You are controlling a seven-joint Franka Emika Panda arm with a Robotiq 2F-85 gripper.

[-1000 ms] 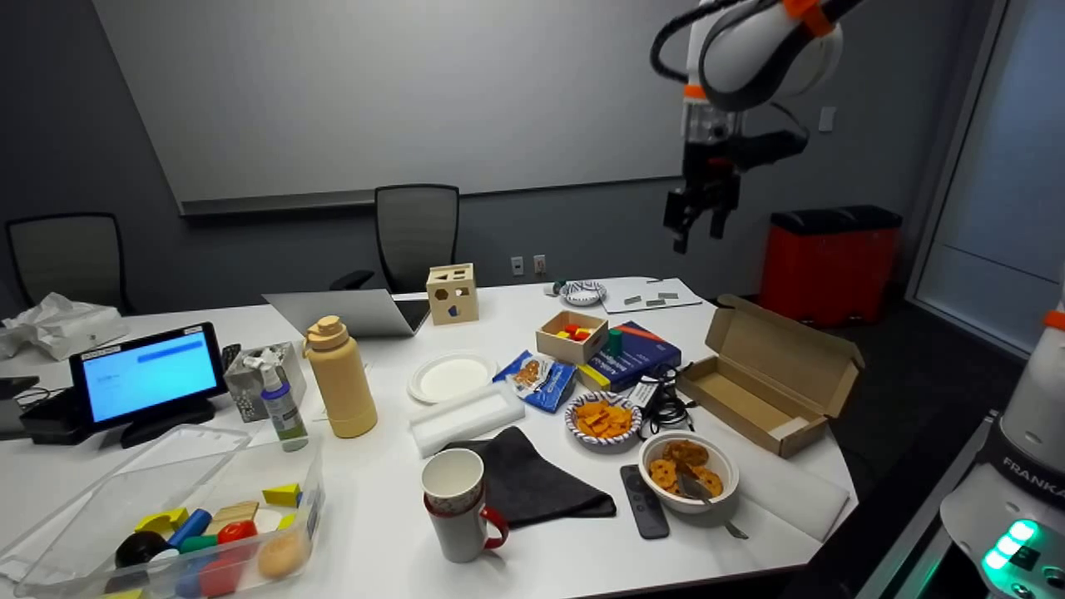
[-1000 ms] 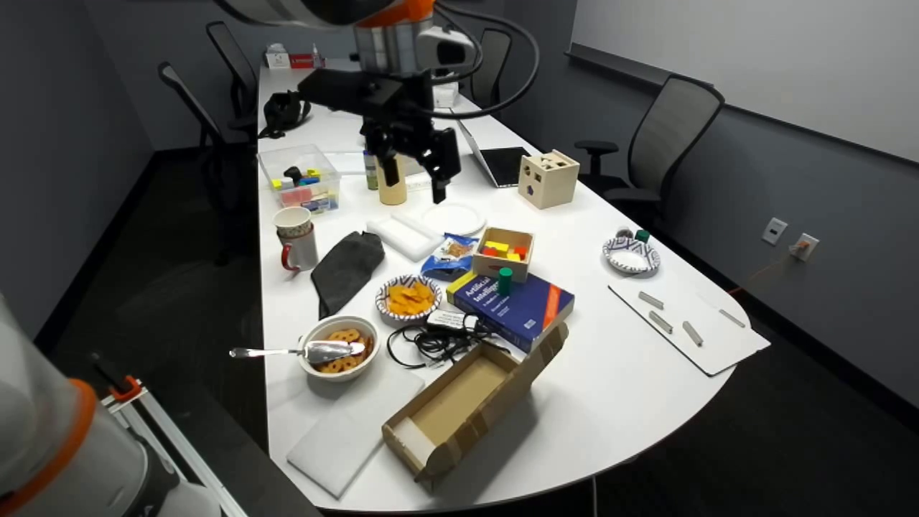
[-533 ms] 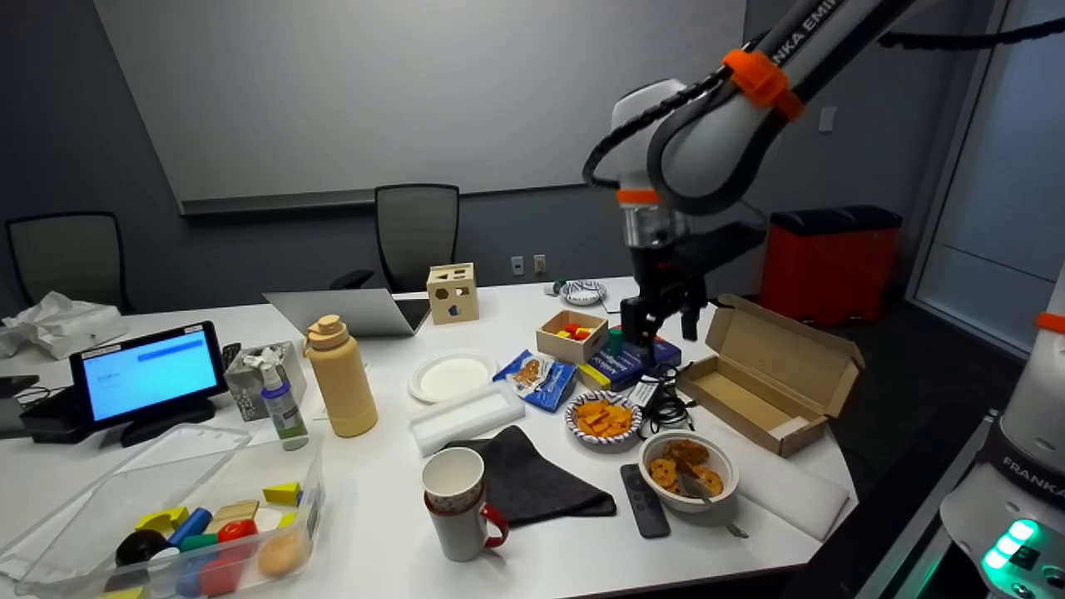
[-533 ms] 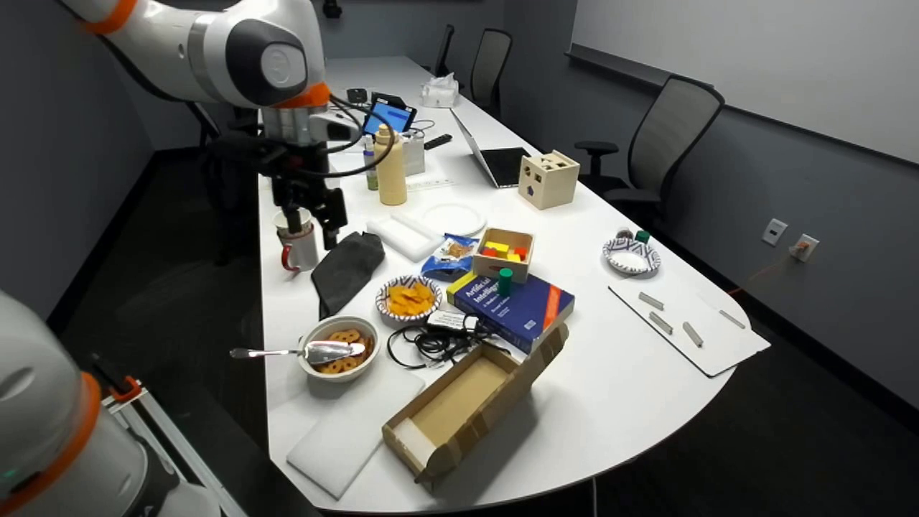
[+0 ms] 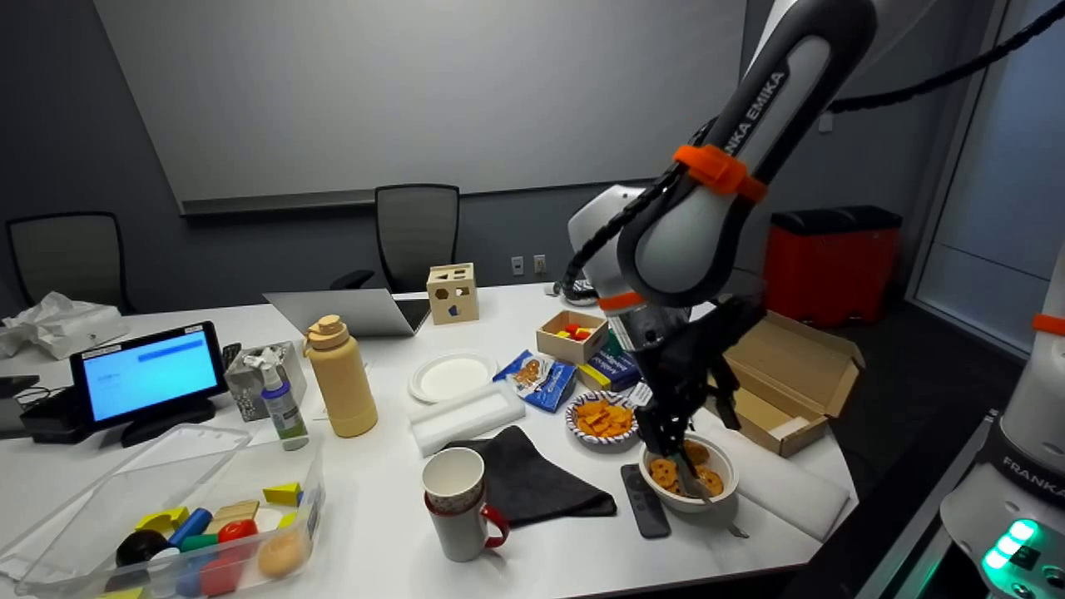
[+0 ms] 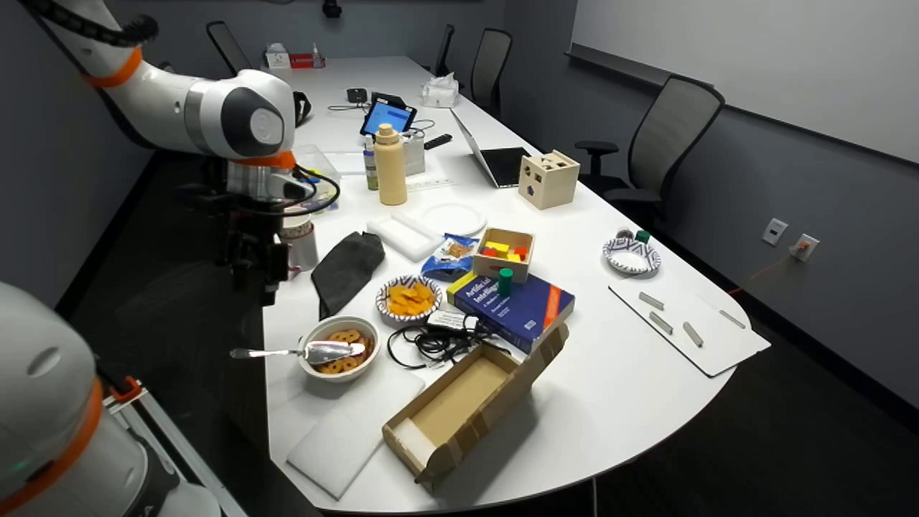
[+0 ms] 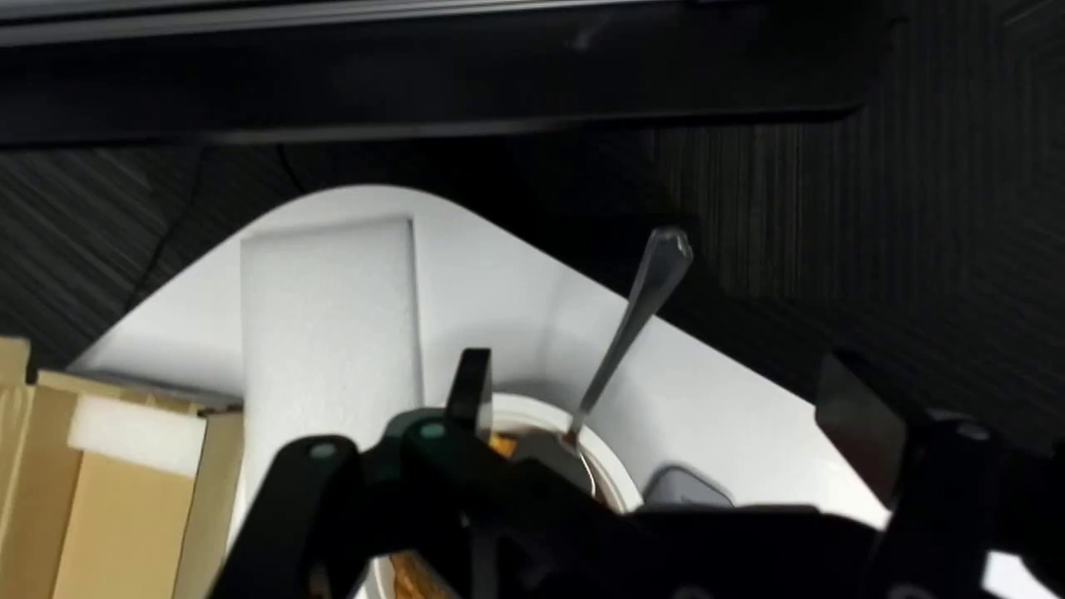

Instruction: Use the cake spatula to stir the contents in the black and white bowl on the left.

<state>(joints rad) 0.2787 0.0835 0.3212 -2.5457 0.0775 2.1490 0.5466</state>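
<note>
I could see the gripper [image 7: 657, 383] hanging with its fingers spread wide, apart from the spatula [image 6: 330, 350]; in the wrist view the handle [image 7: 637, 309] showed between them. The spatula lay across the white bowl [image 6: 313, 369], blade on the brown snacks [image 6: 346, 335], handle jutting over the rim and past the edge of the table [image 6: 617, 402]. Just beside that bowl sat the chip bowl [image 6: 382, 300], patterned dark on white and holding orange chips [image 6: 409, 298], near the black cable [image 6: 438, 345] and the blue book [image 6: 531, 309]. A dark cloth [image 5: 532, 474] lay near it too, toward the mug [image 5: 453, 528].
</note>
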